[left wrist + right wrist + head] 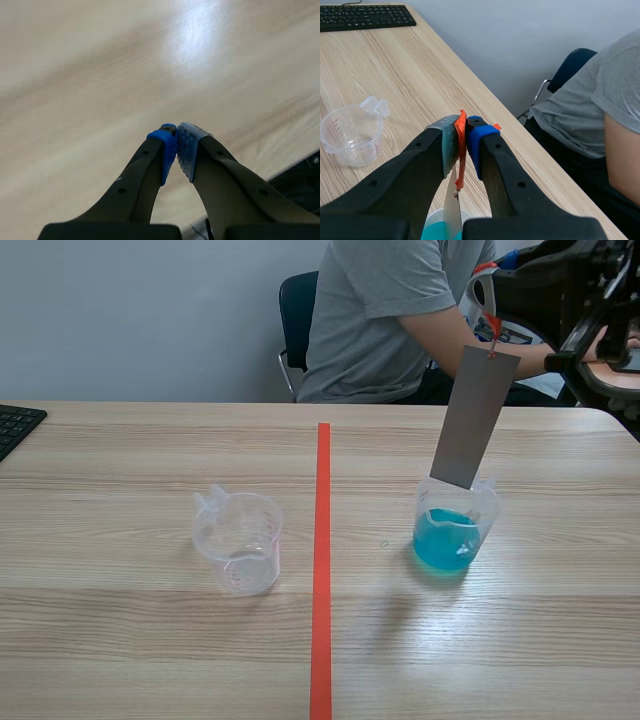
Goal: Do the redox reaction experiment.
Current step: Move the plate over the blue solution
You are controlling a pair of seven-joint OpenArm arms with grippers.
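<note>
Right end effector pinches orange tag of strip over beaker; left end effector closed.

Bright, even overhead light. Faint soft shadows on table, near side of clear cup & blue cup. Left wrist view: white glare patch ahead of left gripper.

Black fingers bear screw holes and blue, grey dotted pads.
</note>
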